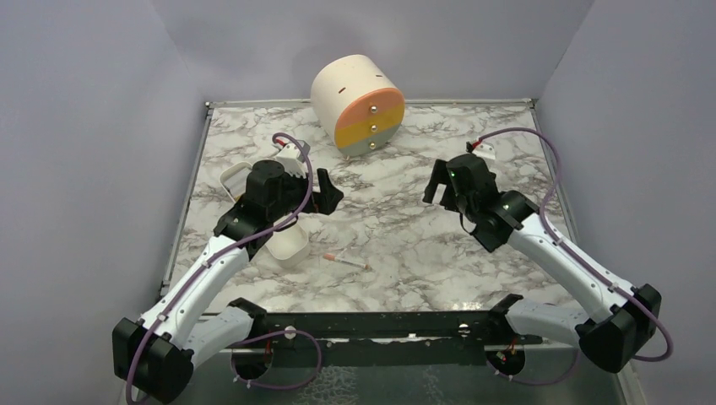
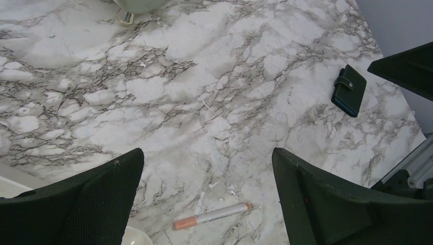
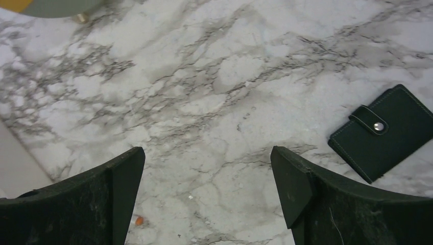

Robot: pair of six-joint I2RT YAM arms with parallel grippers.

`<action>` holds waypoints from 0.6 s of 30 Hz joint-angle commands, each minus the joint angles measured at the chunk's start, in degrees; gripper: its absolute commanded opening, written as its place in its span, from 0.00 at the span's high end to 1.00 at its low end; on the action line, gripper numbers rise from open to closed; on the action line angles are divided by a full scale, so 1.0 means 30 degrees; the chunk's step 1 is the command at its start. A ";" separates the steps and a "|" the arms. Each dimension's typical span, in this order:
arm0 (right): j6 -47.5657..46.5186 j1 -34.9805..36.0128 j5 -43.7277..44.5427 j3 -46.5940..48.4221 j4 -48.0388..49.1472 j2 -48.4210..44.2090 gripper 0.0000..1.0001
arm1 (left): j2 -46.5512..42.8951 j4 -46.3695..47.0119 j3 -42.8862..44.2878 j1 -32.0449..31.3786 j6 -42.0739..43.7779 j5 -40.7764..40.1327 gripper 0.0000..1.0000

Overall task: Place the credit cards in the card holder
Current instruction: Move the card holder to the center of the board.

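The card holder [image 2: 349, 90] is a small black case, snapped shut, lying flat on the marble table; it also shows in the right wrist view [image 3: 383, 132]. In the top view it is partly hidden under the right arm. No credit cards show in any view. My left gripper [image 1: 328, 196] is open and empty above the table's middle left, its jaws wide apart in the left wrist view [image 2: 207, 153]. My right gripper [image 1: 437, 187] is open and empty too, with the card holder just to the right of its jaws in the right wrist view [image 3: 207, 150].
A white-and-pink stick [image 1: 346, 262] lies near the front middle and shows in the left wrist view [image 2: 212, 216]. An oblong white tray [image 1: 289, 245] sits under the left arm. A round cream drawer unit [image 1: 357, 104] stands at the back. A black rail [image 1: 380, 325] runs along the front.
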 commanded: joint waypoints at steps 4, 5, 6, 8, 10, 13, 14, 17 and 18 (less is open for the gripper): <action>0.2111 -0.0243 0.6639 0.0889 -0.4283 0.2720 0.09 | -0.0214 -0.0193 -0.0243 0.0110 0.0685 0.0375 0.01; 0.2320 -0.0395 0.6940 0.0910 -0.4587 0.3116 0.09 | -0.0342 -0.0230 -0.0320 0.0108 0.0830 0.0360 0.01; 0.2511 -0.0600 0.7055 0.0901 -0.4764 0.3451 0.10 | -0.0453 -0.0235 -0.0396 0.0086 0.0910 0.0285 0.01; 0.2514 -0.1137 0.6943 0.0618 -0.4601 0.4117 0.10 | -0.0665 -0.0262 -0.0594 -0.0051 0.1056 0.0071 0.01; 0.2297 -0.1744 0.6879 0.0145 -0.4007 0.4725 0.11 | -0.0809 -0.0228 -0.0827 -0.0210 0.1392 -0.0321 0.01; 0.1848 -0.3367 0.5785 -0.0362 -0.3028 0.5728 0.13 | -0.1022 -0.0298 -0.0838 -0.0445 0.1675 -0.0837 0.01; 0.1550 -0.4129 0.5189 -0.0473 -0.2599 0.5990 0.14 | -0.1091 -0.0331 -0.0783 -0.0532 0.1719 -0.0901 0.01; 0.1021 -0.5998 0.3517 -0.0744 -0.1362 0.6326 0.16 | -0.1332 -0.0444 -0.0817 -0.0688 0.1802 -0.1174 0.01; 0.0851 -0.6682 0.2987 -0.0898 -0.0970 0.6336 0.16 | -0.1434 -0.0456 -0.0868 -0.0724 0.1830 -0.1265 0.01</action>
